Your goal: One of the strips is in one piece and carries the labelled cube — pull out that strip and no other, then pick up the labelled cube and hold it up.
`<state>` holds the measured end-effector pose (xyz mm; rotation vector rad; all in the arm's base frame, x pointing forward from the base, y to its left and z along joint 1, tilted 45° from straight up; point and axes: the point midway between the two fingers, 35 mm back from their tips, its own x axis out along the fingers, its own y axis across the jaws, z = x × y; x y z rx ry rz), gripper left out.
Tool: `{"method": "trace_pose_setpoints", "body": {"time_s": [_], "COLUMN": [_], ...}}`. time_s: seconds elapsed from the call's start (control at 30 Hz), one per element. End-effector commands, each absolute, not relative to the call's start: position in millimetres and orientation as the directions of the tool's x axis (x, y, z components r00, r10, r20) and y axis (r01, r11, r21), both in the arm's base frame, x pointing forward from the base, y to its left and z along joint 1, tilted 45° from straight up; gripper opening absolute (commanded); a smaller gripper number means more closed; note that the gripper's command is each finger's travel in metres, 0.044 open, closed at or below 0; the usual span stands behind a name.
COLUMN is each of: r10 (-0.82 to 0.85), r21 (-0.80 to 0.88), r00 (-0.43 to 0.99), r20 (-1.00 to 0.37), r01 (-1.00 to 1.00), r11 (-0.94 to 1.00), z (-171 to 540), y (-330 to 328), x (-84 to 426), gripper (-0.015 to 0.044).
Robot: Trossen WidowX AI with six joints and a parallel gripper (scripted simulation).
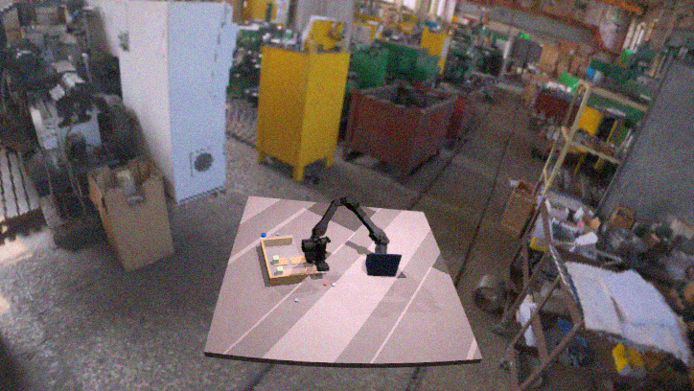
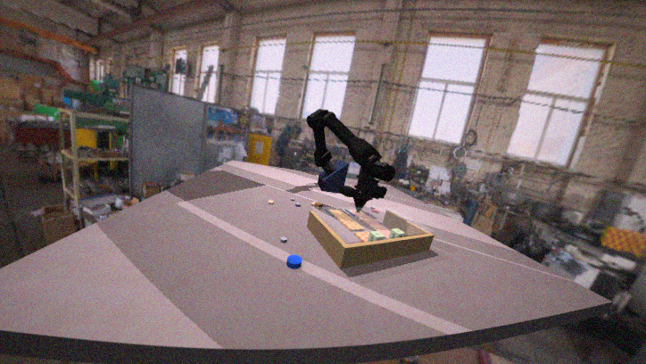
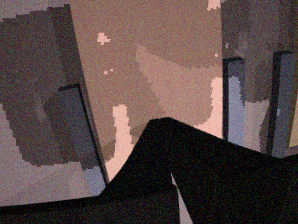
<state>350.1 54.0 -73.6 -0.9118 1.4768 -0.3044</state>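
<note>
A wooden tray [image 1: 290, 279] [image 2: 384, 251] holds the strips. An orange-patterned strip [image 1: 296, 260] [image 2: 345, 219] lies as separate pieces with a gap; a pale green cube [image 1: 275, 258] [image 2: 376, 235] stands at its far end. A pink strip [image 1: 297, 270] [image 2: 371, 222] [image 3: 115, 75] lies beside it, with another pale green cube [image 1: 279, 269] [image 2: 396, 233] at its far end. No break shows in its visible part. Labels are too small to read. My gripper [image 1: 324, 267] [image 2: 358, 209] [image 3: 159, 128] is shut and empty, above the pink strip's near end, which it partly hides in the wrist view.
Dark upright guides [image 3: 84, 130] [image 3: 234, 105] flank the pink strip. A dark blue panel [image 1: 383, 264] [image 2: 333, 177] stands by the arm's base. A blue disc [image 1: 264, 235] [image 2: 294, 260] lies outside the tray. A small red piece [image 1: 325, 283] and white piece [image 1: 334, 285] lie near the tray.
</note>
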Motion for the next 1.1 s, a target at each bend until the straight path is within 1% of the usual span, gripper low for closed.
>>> {"method": "trace_pose_setpoints", "body": {"time_s": [0.0, 0.63, 1.07], "r10": [-0.689, -0.689, -0.689], "r21": [-0.684, -0.684, -0.684], "r00": [0.132, 0.132, 0.132], "r20": [-0.713, -0.713, -0.713], "r01": [-0.347, -0.347, -0.348], "r11": [0.641, 0.641, 0.641], "z": [-73.7, -75.0, -73.1], "y": [52.9, 51.8, 45.6], "x": [351.0, 351.5, 333.1], "gripper": [0.0, 0.0, 0.0]}}
